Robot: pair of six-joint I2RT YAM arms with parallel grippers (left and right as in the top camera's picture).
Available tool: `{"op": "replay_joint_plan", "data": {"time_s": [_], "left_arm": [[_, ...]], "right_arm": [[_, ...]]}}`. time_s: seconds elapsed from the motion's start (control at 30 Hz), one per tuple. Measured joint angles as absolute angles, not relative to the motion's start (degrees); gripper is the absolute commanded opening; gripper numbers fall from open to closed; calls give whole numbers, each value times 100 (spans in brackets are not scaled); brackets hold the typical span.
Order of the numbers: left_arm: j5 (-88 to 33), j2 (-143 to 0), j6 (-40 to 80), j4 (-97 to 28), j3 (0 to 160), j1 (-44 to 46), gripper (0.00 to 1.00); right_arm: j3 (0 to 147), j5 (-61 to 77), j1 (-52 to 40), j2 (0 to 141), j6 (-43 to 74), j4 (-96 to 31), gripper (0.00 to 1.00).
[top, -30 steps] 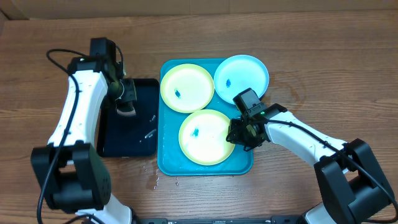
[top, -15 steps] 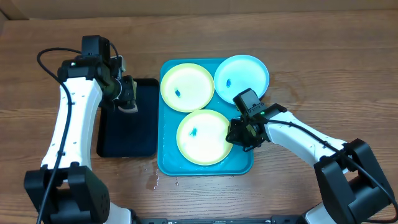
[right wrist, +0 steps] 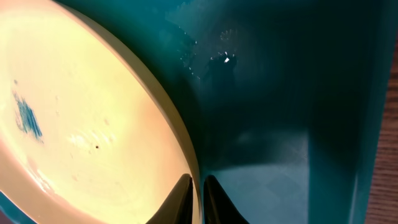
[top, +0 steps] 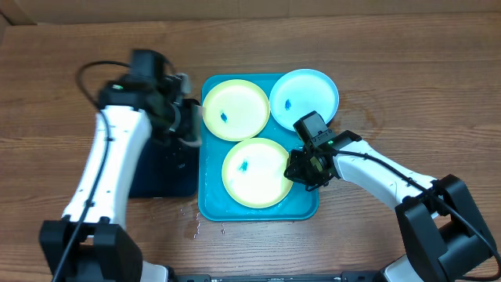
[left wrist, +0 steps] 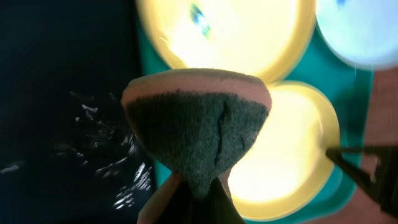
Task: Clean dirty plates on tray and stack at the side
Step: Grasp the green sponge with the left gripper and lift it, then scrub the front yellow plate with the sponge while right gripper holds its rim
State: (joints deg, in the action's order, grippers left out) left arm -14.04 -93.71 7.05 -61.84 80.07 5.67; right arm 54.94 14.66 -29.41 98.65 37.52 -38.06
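Right wrist: right gripper pinches front yellow plate rim; left gripper clamps sponge.

Far yellow-green plate, near yellow-green plate sat in wet turquoise tray; light blue plate overhung its corner; all blue-smudged.

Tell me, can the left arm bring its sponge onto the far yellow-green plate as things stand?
Probably yes. The left gripper, shut on the sponge, hangs just beside the far yellow-green plate, with nothing between. The right gripper pinches the near yellow-green plate, away from it.
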Motion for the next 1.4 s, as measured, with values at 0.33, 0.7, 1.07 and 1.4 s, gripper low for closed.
{"op": "replay_joint_plan", "data": {"time_s": [0.33,0.7,1.07,1.4], "left_arm": [[-1507,-9373,707,-5068,7026,2093,4],[-1208,-9373,884,-4836,6982,2694,4],[-958,-9474,888,-4838,6980,2694,4],[-875,-10053,886,-4794,6978,2694,4]], "right_arm": [[5494,1531,-2941,9865,3564,-3933,5],[5494,1680,-3048,9865,2895,-3983,42],[5494,1723,-3050,9865,3199,-4191,9],[5494,1688,-3048,9865,3282,-4053,6]]}}
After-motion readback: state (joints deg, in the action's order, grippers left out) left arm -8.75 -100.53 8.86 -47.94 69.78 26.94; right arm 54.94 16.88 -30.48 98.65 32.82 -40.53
